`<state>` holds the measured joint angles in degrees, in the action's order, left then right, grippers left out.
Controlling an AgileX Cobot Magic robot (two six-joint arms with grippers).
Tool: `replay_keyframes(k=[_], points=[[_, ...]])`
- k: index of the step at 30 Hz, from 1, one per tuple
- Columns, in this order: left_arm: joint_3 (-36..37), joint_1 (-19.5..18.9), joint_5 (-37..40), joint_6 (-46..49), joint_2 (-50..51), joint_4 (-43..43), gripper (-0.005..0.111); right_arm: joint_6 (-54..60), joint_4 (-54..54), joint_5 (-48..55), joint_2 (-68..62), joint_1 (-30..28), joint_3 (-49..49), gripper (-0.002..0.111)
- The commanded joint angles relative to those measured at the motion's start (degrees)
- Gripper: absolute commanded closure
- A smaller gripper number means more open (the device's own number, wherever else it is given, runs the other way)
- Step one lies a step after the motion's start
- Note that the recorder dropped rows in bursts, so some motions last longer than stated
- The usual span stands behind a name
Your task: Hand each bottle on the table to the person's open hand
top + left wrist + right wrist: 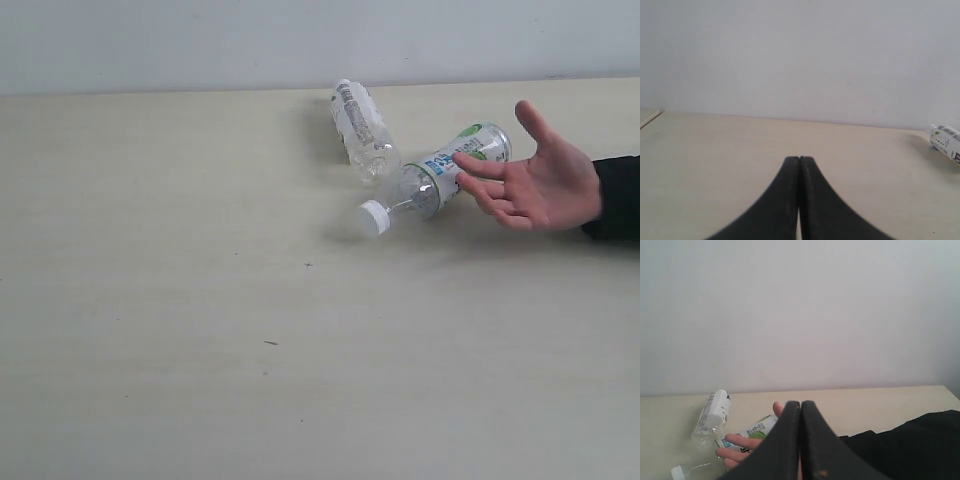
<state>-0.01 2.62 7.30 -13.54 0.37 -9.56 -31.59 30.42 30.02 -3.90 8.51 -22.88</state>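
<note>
Left gripper [799, 160]: jaws pressed flat together, nothing between them, above bare table [180, 330]. Right gripper [801, 405]: likewise closed tight and empty, with the person's open hand [540, 182] and both bottles beyond its tip. Neither gripper appears in the exterior view. Nearest in that view, the pale tabletop lies open across its whole width, marked only by a few tiny dark specks [270, 343]. Farther in, right of centre, the white-capped bottle [432, 180] lies on its side, cap toward the near left, green-blue label end toward the hand; its clear shoulder shows only the table through it. The hand enters from the right edge, palm up and fingers spread, black sleeve [618, 195] behind it; its fingertips overlap the label end, though contact cannot be judged. Farther still, the white-print bottle [362, 132] lies on its side, its clear end just beside the first bottle's shoulder. Behind it the table's far edge meets a plain pale wall [200, 40].
</note>
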Motion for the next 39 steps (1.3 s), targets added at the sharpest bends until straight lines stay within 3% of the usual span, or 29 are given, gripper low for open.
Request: replay_keyframes(k=[1, 6, 14, 22, 27, 31, 39], points=[[0.0, 0.3, -0.2, -0.3, -0.4, -0.4, 0.106, 0.5, 0.4, -5.7, -11.3, -0.1, -3.3, 0.108], [0.0, 0.3, -0.2, -0.3, -0.4, -0.4, 0.106, 0.5, 1.5, -6.0, -30.4, -0.1, -12.8, 0.108], [0.0, 0.3, -0.2, -0.3, -0.4, -0.4, 0.106, 4.9, -5.1, -6.0, -63.8, -0.1, -31.3, 0.108], [0.0, 0.3, -0.2, -0.3, -0.4, -0.4, 0.106, 9.6, -7.7, -4.1, -86.5, -0.1, -47.7, 0.107], [0.0, 0.3, -0.2, -0.3, -0.4, -0.4, 0.106, 10.7, -8.9, 4.4, -97.0, -0.1, -58.6, 0.097], [0.0, 0.3, -0.2, -0.3, -0.4, -0.4, 0.106, 17.8, -15.9, 6.9, -104.0, -0.1, -65.8, 0.087], [0.0, 0.3, -0.2, -0.3, -0.4, -0.4, 0.106, 18.6, -18.2, 6.1, -112.4, -0.1, -74.4, 0.054]])
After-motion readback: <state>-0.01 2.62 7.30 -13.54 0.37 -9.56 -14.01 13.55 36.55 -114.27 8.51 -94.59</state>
